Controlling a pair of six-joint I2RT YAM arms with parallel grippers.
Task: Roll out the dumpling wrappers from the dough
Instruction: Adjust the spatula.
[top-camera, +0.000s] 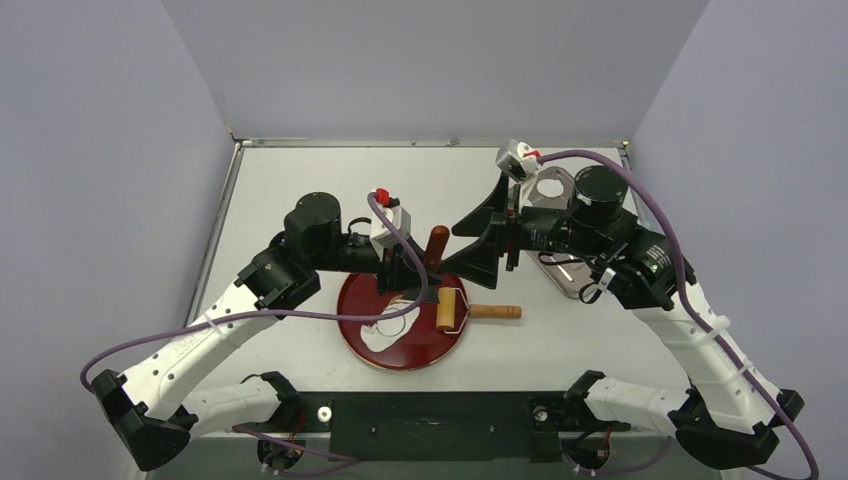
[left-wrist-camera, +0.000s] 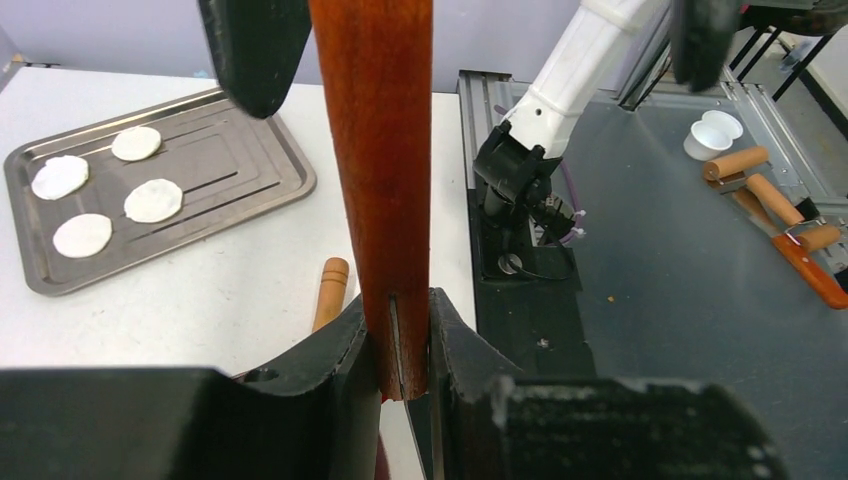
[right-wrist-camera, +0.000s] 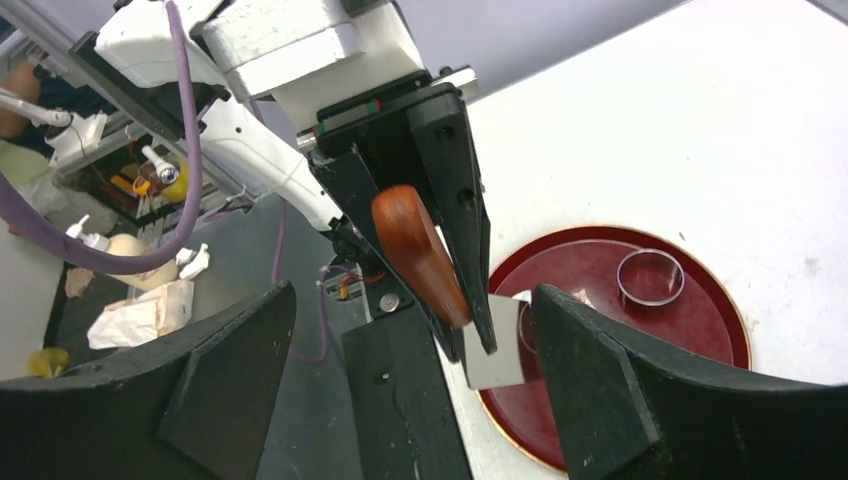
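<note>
A scraper with a red-brown wooden handle (left-wrist-camera: 385, 180) and a metal blade (right-wrist-camera: 495, 352) stands upright, with my left gripper (left-wrist-camera: 397, 300) shut on the handle's lower end. It hangs over the far edge of the red plate (top-camera: 440, 345). White dough (top-camera: 383, 343) lies flat on that plate beside a metal ring cutter (right-wrist-camera: 650, 277). Several round dumpling wrappers (left-wrist-camera: 153, 200) lie on the steel tray (left-wrist-camera: 240, 165). My right gripper (right-wrist-camera: 412, 293) is open wide, its fingers on either side of the scraper without touching it.
A wooden roller (top-camera: 470, 310) lies across the plate's right rim, its handle pointing right. The steel tray (top-camera: 562, 278) sits under my right arm. The two grippers are close together above the plate's far side.
</note>
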